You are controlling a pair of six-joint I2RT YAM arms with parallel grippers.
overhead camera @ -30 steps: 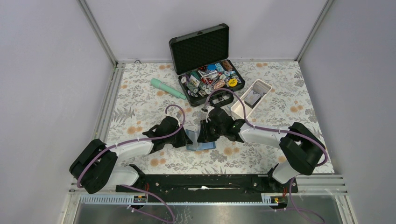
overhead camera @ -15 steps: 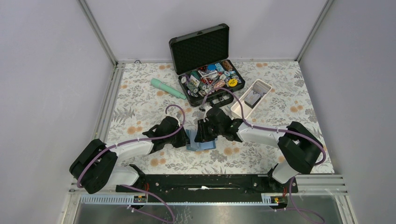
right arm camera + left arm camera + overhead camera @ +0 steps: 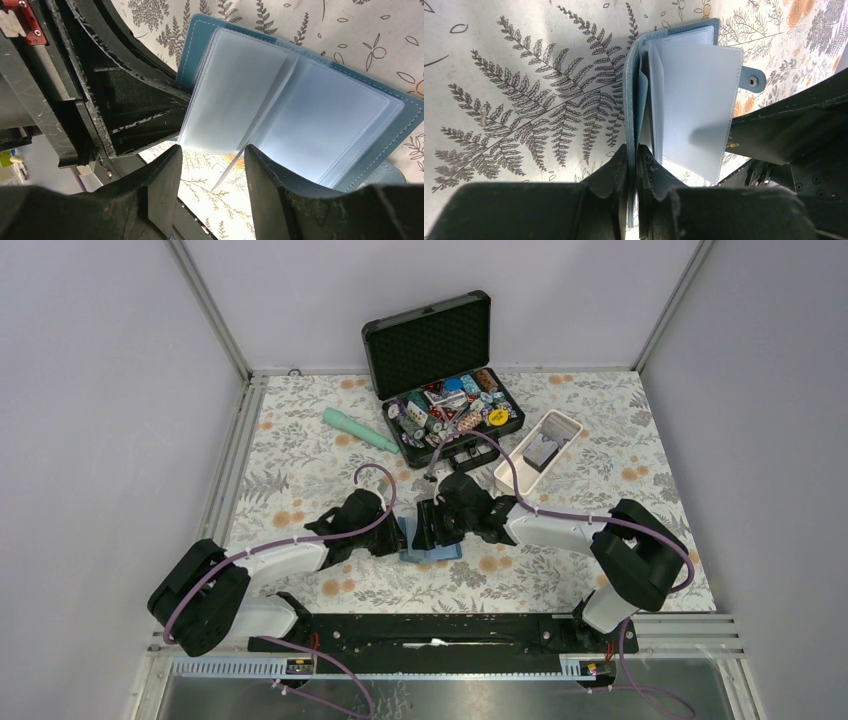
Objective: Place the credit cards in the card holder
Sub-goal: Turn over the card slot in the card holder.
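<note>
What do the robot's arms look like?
The left arm and right arm are black with a white middle section, and a purple cable loops along each. The right gripper has two chunky, scuffed black fingers; the left gripper matches.

A black case [image 3: 430,343] of bright chips [image 3: 457,406] is set open on the flowery table [image 3: 300,465], with a green tube [image 3: 360,430] and white tray [image 3: 509,478] laid beside it.
</note>
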